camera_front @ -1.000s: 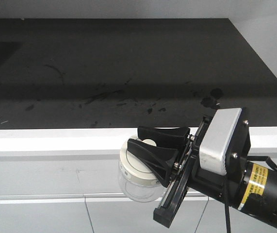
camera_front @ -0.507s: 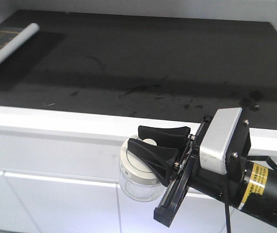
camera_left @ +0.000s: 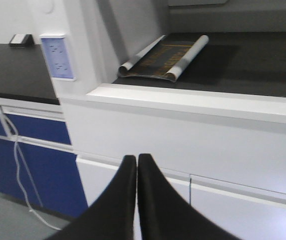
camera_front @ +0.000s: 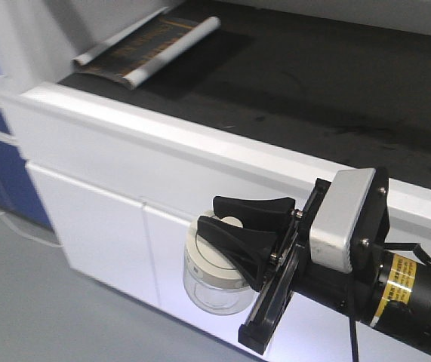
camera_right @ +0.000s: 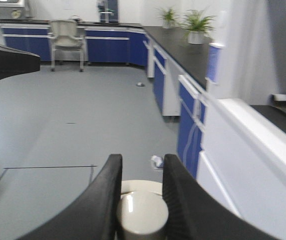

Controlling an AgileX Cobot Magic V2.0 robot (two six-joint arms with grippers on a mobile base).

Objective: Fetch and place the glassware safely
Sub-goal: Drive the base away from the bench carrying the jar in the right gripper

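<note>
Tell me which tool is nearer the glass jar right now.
Right. The right tool grips the glass jar by its lid knob, touching it. The left tool is shut and empty, facing the white cabinet; no jar shows in its view.

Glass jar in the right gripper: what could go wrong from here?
1. The right gripper holds the jar only by the knob of its lid, with nothing beneath but the floor; if the lid lifts off or the knob slips, the glass would likely drop.
2. The jar hangs below the counter edge, near the cabinet front; a swing or lift could knock it against either.
</note>
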